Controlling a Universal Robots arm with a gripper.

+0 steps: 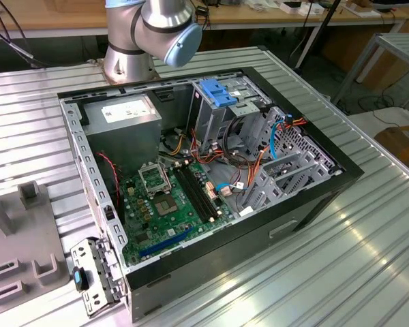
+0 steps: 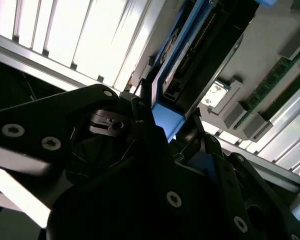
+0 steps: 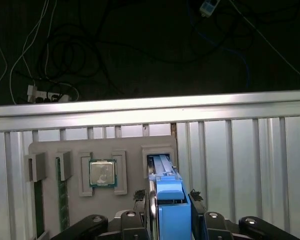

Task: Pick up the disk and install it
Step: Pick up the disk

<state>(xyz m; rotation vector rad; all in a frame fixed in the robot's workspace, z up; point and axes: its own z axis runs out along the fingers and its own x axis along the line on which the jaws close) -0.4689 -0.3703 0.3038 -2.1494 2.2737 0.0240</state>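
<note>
The tool (image 3: 171, 210) is closed on the disk (image 3: 166, 187). In the first wrist view its 2 dark fingers (image 3: 196, 210) sit tight against either side of the disk, which stands on edge with a blue side rail facing the camera. The second wrist view shows the same hold, with the blue rail (image 2: 166, 119) running away from the tool.

The disk's far end sits at a pocket in the grey holder tray (image 3: 132, 145), which lies on the ribbed metal table (image 3: 240, 165). I cannot tell whether that end has cleared the pocket. A processor chip (image 3: 102, 173) and memory sticks (image 3: 61, 200) lie in neighbouring pockets.

In the exterior view the open computer case (image 1: 307, 197) lies well apart from that work, with its drive cage (image 1: 218, 92) beside a tangle of cables (image 1: 259, 157).

The main risks as I judge them:
- **Slipping:** the grip is at 1 end, so the long free part could swing or slip between smooth pads.
- **Jamming:** a tilted lift could jam the disk against the pocket wall and drag the tray.
- **At the cage:** loose cables could snag the rails, or a small misalignment could stop the disk at the mouth.
</note>
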